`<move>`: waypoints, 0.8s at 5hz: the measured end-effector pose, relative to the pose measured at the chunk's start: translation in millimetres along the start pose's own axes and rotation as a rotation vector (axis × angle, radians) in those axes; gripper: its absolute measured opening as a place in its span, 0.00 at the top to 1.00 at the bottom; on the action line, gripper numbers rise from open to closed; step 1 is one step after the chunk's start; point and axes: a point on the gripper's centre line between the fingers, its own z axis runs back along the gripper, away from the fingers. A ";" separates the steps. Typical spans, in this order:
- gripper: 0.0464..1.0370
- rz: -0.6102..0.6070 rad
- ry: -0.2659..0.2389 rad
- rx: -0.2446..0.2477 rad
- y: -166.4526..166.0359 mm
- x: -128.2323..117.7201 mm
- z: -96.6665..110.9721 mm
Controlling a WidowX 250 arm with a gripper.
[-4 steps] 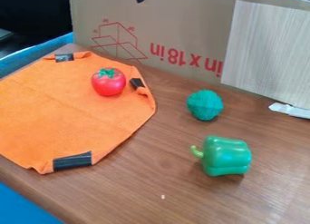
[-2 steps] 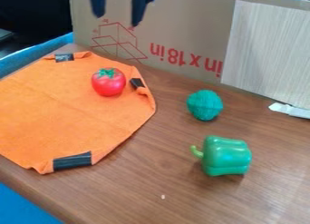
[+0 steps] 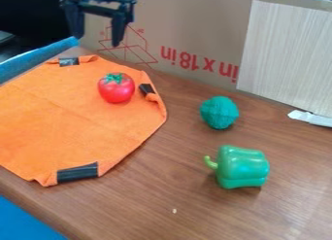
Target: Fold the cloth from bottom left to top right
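Bright light, seemingly soft shadows

cloth (image 3: 65, 122): on the worktop (image 3: 162, 200), at the left
tomato (image 3: 117, 90): on the cloth, near its far right edge, left of the ball (image 3: 219, 112)
ball: on the worktop, right of the cloth, behind the pepper (image 3: 241, 168)
pepper: on the worktop, right of the cloth, before the ball
box (image 3: 188, 30): behind the cloth, tomato and ball
panel (image 3: 285, 49): behind the ball and to its right

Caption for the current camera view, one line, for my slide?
Open gripper above the unfolded orange cloth, a tomato resting on it, green pepper and teal ball alongside.
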 end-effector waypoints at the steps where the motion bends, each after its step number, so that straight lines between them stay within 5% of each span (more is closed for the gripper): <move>1: 0.04 0.091 -0.015 0.012 26.2 -2.9 -18.3; 4: 0.04 0.169 -0.083 0.066 88.8 -22.0 -41.5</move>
